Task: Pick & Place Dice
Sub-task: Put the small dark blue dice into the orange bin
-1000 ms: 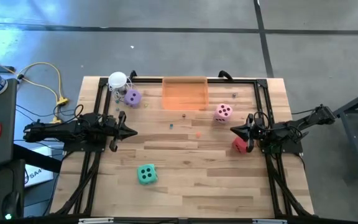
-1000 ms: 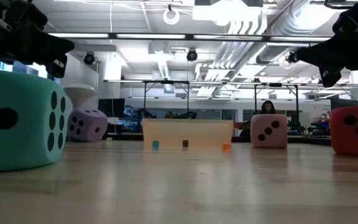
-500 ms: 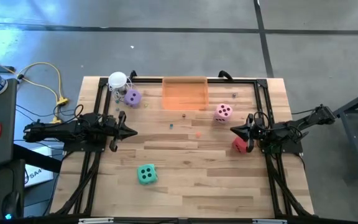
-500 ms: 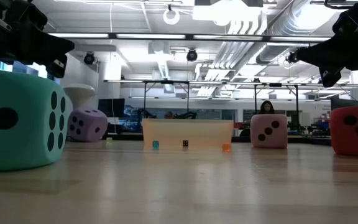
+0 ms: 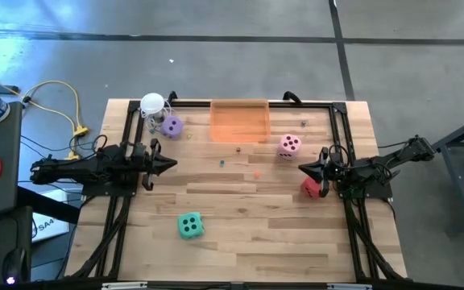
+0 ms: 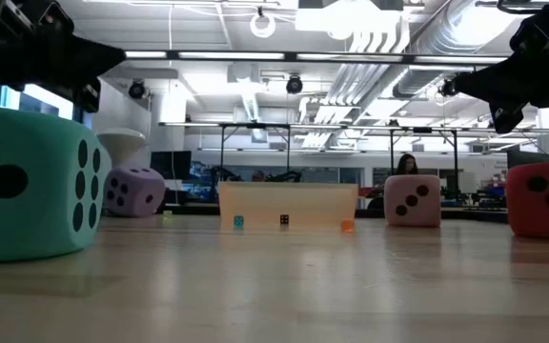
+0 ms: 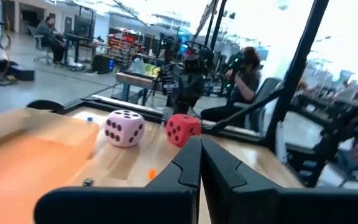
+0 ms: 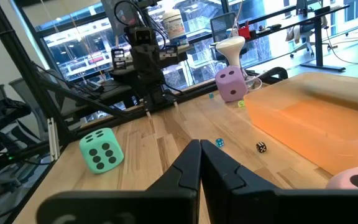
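4 large dice and several tiny ones lie scattered on the surface, while the left end effector and right end effector hover with fingers together, holding nothing.

the letters "SA" can be read on the white box at the left.

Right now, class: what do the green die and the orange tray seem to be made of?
Green-teal pip-dotted cube: probably soft foam, matte, with rounded edges and no shine. Translucent orange rectangular tray: likely thin plastic, glossy; the wood table shows through it.
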Action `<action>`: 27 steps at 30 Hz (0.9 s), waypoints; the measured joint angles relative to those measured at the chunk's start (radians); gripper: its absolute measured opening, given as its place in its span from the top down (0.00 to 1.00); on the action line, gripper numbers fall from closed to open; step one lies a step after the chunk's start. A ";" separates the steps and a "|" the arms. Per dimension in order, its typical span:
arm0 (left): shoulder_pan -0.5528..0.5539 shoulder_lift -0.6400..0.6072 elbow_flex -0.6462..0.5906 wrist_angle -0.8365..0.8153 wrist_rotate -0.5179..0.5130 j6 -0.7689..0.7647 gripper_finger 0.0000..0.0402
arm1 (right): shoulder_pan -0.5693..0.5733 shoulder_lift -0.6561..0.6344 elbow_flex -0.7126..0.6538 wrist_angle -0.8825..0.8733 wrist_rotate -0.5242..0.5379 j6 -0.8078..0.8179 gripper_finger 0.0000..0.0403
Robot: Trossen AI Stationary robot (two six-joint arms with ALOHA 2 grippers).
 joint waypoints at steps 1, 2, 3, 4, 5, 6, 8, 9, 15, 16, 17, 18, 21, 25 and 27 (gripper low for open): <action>0.000 0.000 0.000 0.000 0.000 -0.004 1.00 | 0.000 0.000 0.000 0.000 0.000 0.000 1.00; 0.000 0.000 0.000 0.000 0.001 -0.003 1.00 | 0.000 0.000 0.000 0.000 0.000 0.000 1.00; 0.000 0.000 0.000 0.000 0.001 0.007 1.00 | 0.000 0.000 0.000 0.000 0.000 0.000 1.00; 0.000 0.000 0.000 -0.001 0.001 0.021 1.00 | 0.000 0.000 0.000 0.000 0.000 0.000 1.00; 0.000 0.000 0.000 -0.001 0.001 0.033 1.00 | 0.000 0.000 0.000 0.000 0.000 0.000 1.00; 0.000 0.000 0.000 0.000 0.002 0.042 1.00 | 0.000 0.000 0.000 0.000 0.000 0.000 1.00; 0.000 0.000 0.000 0.000 0.002 0.055 1.00 | 0.000 0.000 0.000 0.000 0.000 0.000 1.00; 0.000 0.000 0.000 -0.001 0.002 0.062 1.00 | 0.000 0.000 0.000 0.000 0.002 -0.005 1.00; -0.001 0.000 0.000 0.070 -0.001 -0.003 1.00 | -0.001 0.000 0.000 0.004 0.056 -0.048 1.00; -0.001 0.000 0.000 0.086 -0.015 -0.006 1.00 | -0.001 0.000 0.000 0.010 0.056 -0.039 1.00; -0.001 0.000 0.000 0.096 -0.043 -0.015 1.00 | -0.001 0.000 0.000 0.029 0.064 -0.033 1.00; -0.001 0.000 0.000 0.108 -0.071 -0.039 1.00 | -0.002 0.000 0.000 0.063 0.081 -0.017 1.00; 0.000 0.000 0.000 0.128 -0.103 -0.096 1.00 | -0.002 0.000 0.000 0.217 0.105 0.075 1.00; 0.000 0.000 0.000 0.135 -0.098 -0.086 1.00 | -0.002 0.001 0.020 0.421 0.075 -0.039 1.00; 0.000 0.000 0.000 0.141 -0.098 -0.060 1.00 | -0.002 0.000 0.058 0.492 0.048 -0.108 1.00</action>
